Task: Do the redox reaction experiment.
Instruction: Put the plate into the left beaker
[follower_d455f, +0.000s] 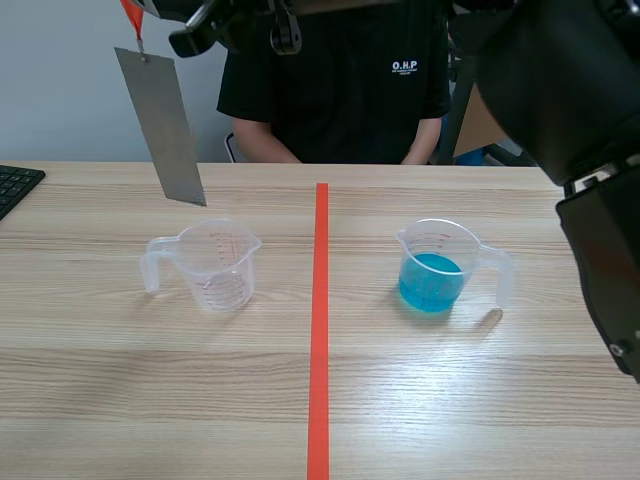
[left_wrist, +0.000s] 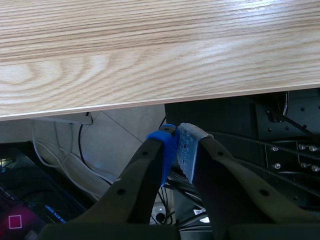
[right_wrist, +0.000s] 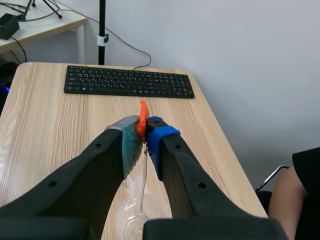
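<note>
A grey metal strip (follower_d455f: 160, 125) hangs from an orange tab (follower_d455f: 133, 18), tilted, just above and behind the empty clear measuring cup (follower_d455f: 212, 263) on the table's left half. My right gripper (follower_d455f: 150, 10) reaches across the top from the right and is shut on that tab (right_wrist: 143, 120). In the right wrist view the strip (right_wrist: 144, 185) shows edge-on below my right gripper (right_wrist: 144, 135), with the empty cup (right_wrist: 137, 210) underneath. A second cup with blue liquid (follower_d455f: 440, 265) stands right of the tape line. My left gripper (left_wrist: 177, 145) is shut on nothing, near the table's edge (left_wrist: 150, 100).
A person in a black shirt (follower_d455f: 335, 80) sits across the table. A black keyboard (follower_d455f: 15, 185) lies at the far left edge. The orange-red tape line (follower_d455f: 320, 330) splits the table. The right arm's bulk (follower_d455f: 590, 120) fills the upper right.
</note>
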